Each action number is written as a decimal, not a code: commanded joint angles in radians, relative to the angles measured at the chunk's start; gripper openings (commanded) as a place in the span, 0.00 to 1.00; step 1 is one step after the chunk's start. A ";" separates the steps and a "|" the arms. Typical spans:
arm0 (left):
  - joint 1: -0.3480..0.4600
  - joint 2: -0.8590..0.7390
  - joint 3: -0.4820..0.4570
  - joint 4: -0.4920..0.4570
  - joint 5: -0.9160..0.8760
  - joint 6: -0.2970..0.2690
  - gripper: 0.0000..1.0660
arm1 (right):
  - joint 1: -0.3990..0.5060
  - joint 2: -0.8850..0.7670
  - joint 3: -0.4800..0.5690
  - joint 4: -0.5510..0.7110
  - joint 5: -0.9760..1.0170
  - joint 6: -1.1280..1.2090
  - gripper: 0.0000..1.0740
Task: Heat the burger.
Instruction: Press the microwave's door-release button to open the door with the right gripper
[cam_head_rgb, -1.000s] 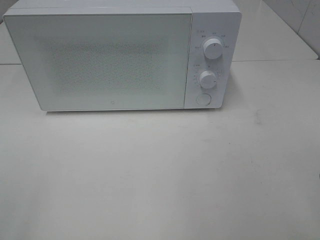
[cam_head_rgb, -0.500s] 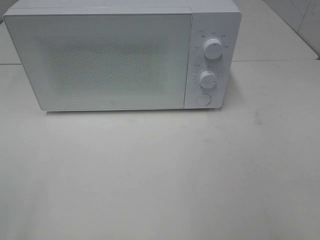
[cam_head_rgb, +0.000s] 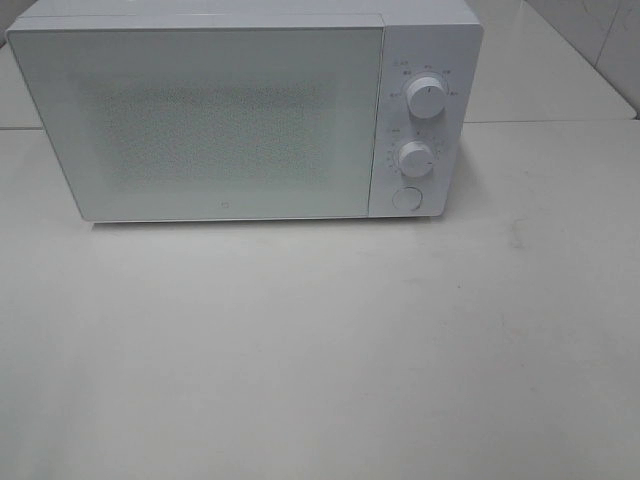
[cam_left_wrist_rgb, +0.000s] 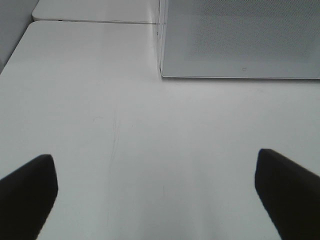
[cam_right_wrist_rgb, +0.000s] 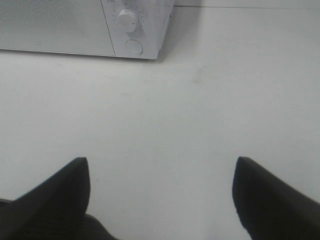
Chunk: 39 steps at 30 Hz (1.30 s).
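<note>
The burger is out of view in every frame. A white microwave stands at the back of the table with its door shut; the frosted, dotted door hides the inside. It has two dials and a round button on the right. My left gripper is open and empty above the bare table, in front of the microwave's left corner. My right gripper is open and empty, in front of the microwave's control panel. Neither gripper shows in the high view.
The white table stretches in front of the microwave. A seam joins it to a second white table behind. A tiled wall rises at the back right.
A thin dark sliver at the right edge of the high view a second ago is gone. Nothing else has moved.
</note>
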 joint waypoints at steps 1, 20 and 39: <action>0.002 -0.021 0.002 0.005 -0.001 0.000 0.94 | -0.008 -0.026 0.004 -0.002 -0.007 0.003 0.70; 0.002 -0.021 0.002 0.004 -0.001 0.000 0.94 | -0.008 0.155 -0.022 0.030 -0.174 0.003 0.70; 0.002 -0.021 0.002 0.004 -0.001 0.000 0.94 | -0.008 0.543 -0.022 0.030 -0.521 0.001 0.70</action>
